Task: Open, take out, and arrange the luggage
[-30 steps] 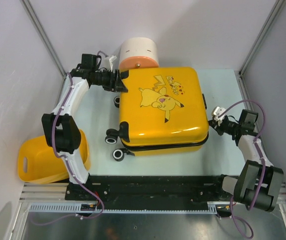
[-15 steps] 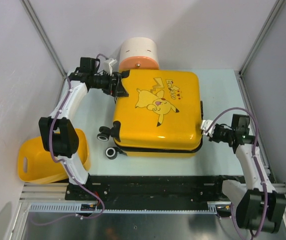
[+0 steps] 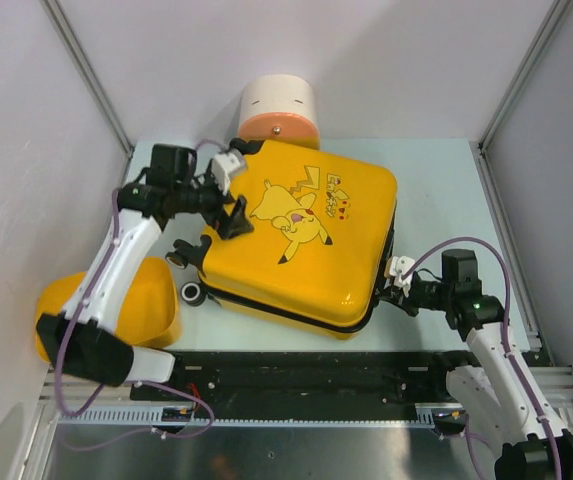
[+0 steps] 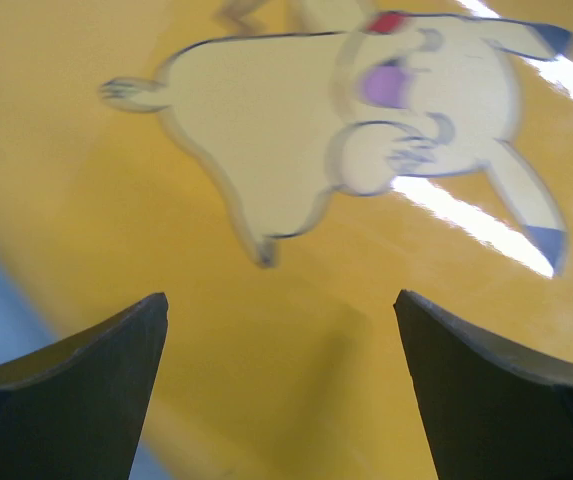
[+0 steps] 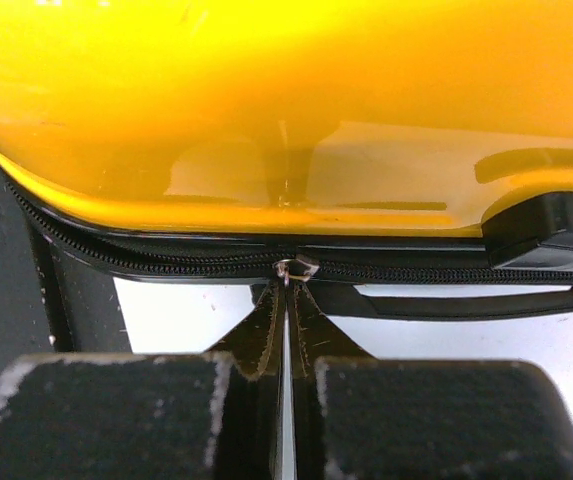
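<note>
The luggage point(image 3: 306, 240) is a glossy yellow hard-shell suitcase with a Pikachu print, lying flat and skewed on the table, wheels point(image 3: 192, 293) to the left. My left gripper point(image 3: 234, 197) hovers open over its left edge; in the left wrist view the yellow lid point(image 4: 266, 380) fills the gap between my left gripper's point(image 4: 281, 300) fingers. At the case's right side my right gripper point(image 3: 394, 283) is shut on the zipper pull point(image 5: 296, 268). In the right wrist view my right gripper point(image 5: 286, 290) meets the black zipper point(image 5: 166, 262) below the yellow shell point(image 5: 286, 100), with a black handle point(image 5: 466, 300) just right.
A cream-and-orange cylindrical container point(image 3: 278, 108) stands behind the suitcase, touching its far corner. A plain yellow tub point(image 3: 56, 320) lies at the near left beside the left arm. Grey walls close in both sides, and a black rail point(image 3: 306, 370) runs along the near edge.
The suitcase has slid left and turned clockwise. My left gripper opened and moved nearer, over the lid. My right gripper, still shut, moved left and nearer along the case's side.
</note>
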